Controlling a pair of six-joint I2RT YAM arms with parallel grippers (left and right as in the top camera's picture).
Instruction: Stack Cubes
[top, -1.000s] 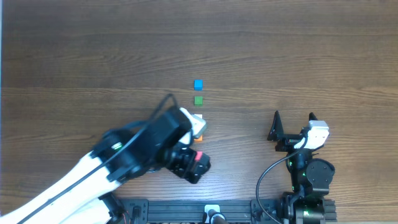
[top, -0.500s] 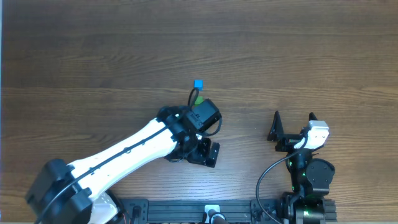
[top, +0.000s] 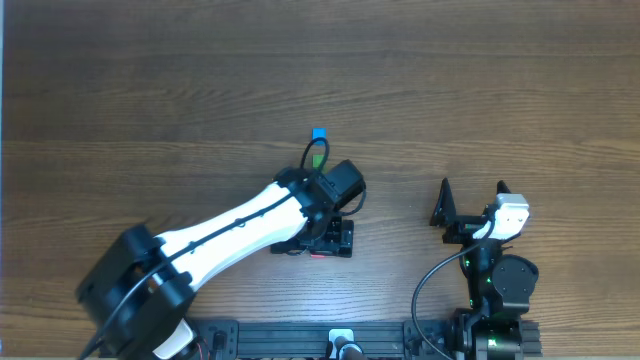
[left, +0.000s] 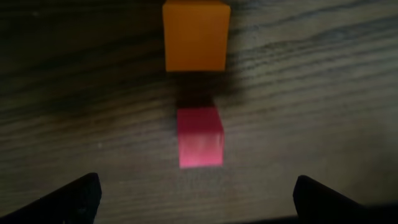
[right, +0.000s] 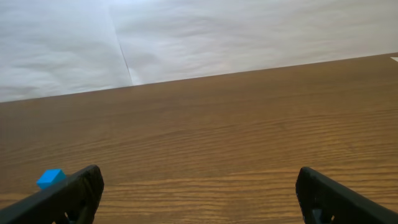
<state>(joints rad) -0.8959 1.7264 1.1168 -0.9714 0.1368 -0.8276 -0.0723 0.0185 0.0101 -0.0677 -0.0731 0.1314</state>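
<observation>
In the left wrist view a pink-red cube (left: 199, 137) lies on the wood, with an orange cube (left: 195, 34) just beyond it and a small gap between them. My left gripper (left: 199, 208) hangs open above the red cube, one finger (left: 74, 199) on each side and well apart from it. From above, the left gripper (top: 331, 240) sits at the table's middle, its arm covering the orange cube. A blue cube (top: 319, 135) and a green cube (top: 317, 159) lie just past it. My right gripper (top: 470, 203) rests open at the right, holding nothing.
The cubes lie in one line running away from the arm bases. A black cable (top: 310, 155) of the left arm loops over the green cube. The blue cube (right: 50, 178) also shows far off in the right wrist view. Bare wooden tabletop (top: 150, 90) surrounds the cubes.
The left arm has moved mostly straight down, so its gripper now hangs over the red cube and hides the orange one. The right arm stayed still.
</observation>
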